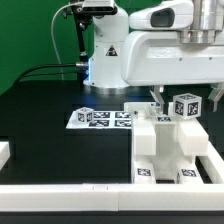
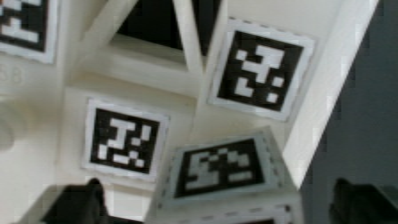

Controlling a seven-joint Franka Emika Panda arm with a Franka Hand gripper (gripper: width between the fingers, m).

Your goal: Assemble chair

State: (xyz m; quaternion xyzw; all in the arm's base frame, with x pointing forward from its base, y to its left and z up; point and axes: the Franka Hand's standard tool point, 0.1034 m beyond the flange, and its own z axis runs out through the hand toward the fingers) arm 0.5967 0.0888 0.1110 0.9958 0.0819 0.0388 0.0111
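Because the chair (image 1: 163,142) is rigid, light, slick plastic, lying at the exterior view's right near the marker board (image 1: 100,117), grip a post's flat faces. The gripper (image 1: 159,98) hangs just above, perhaps straddling a tagged block; it is mostly open, though whether it is closing I cannot tell.

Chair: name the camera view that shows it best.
The exterior view: it shows the chair, its white tagged pieces together, at that view's right. The wrist view shows only a few tagged faces, close and cropped.

We see the chair (image 1: 163,148), partly built from chunky white tagged pieces, lying tipped over on the dark surface (image 1: 40,125) at the exterior view's right.
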